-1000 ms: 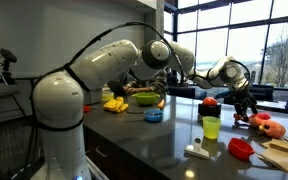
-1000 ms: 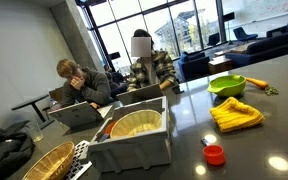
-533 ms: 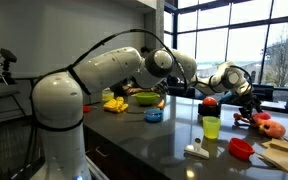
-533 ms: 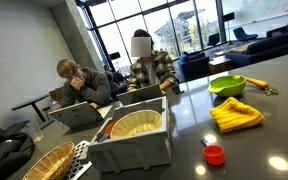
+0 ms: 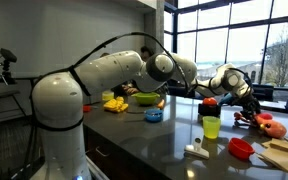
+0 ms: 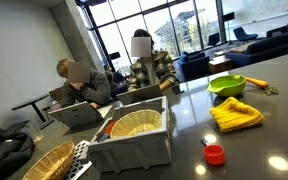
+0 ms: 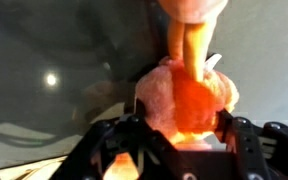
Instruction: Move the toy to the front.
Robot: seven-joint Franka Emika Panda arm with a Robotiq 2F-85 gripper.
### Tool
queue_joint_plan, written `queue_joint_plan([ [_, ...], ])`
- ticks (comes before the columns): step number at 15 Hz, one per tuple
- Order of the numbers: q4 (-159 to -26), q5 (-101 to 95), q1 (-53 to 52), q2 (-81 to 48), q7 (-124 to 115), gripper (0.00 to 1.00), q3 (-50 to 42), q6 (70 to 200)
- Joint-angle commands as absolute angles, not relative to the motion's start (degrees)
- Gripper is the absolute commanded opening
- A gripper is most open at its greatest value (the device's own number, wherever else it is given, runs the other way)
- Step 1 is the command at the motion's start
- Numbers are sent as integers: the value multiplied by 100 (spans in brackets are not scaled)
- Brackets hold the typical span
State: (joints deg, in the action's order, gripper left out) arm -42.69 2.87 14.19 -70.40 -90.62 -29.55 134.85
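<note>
The toy, an orange-and-pink plush, lies on the dark counter at the far right in an exterior view. In the wrist view it fills the space between my two black fingers, with a limb stretching away from me. My gripper is low at the toy's near end. In the wrist view the jaws are closing, one on each side of the plush body, and touch it. The toy does not show in the exterior view that looks toward the seated people.
A yellow-green cup, a red bowl, a red ball and some folded brown paper stand close around the toy. A green bowl, yellow cloth, red measuring cup and grey bin lie further along.
My arm has reached further right and lower toward the toy. The toy and the other things have not moved.
</note>
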Motion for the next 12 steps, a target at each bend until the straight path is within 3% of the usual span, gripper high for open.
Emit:
queue_joint_plan([
  [1,-3953,261,1518,-7144,-9173,34,-3048,13409],
  [4,-4091,271,1492,-6975,-9164,20,-3067,13412],
  [12,-4469,262,1195,-6154,-9440,8,-3330,13405],
])
